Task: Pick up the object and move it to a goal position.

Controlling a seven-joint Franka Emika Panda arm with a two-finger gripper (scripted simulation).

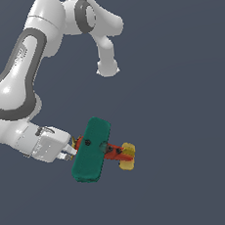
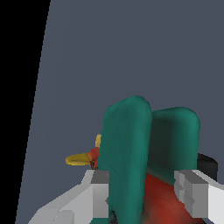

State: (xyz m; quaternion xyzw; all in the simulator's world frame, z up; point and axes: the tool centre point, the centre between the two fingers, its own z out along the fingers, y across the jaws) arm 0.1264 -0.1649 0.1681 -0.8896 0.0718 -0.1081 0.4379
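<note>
The object (image 1: 91, 150) is a small toy biplane with two teal-green wings, a red body and a yellow tail (image 1: 127, 156). My gripper (image 1: 74, 149) comes at it from the exterior view's left and is shut on it. In the wrist view the two teal wings (image 2: 127, 144) stand between my light grey fingers (image 2: 98, 192), with the red body (image 2: 159, 201) low between them. A yellow part (image 2: 78, 159) sticks out beyond the wings and a black wheel (image 2: 206, 162) shows beside the other finger. No goal position marker shows in either view.
My white arm's links (image 1: 26, 69) fill the upper part of the exterior view's left. Everything else is a plain grey-blue surface (image 1: 182, 102). A black band (image 2: 19, 109) borders the wrist view.
</note>
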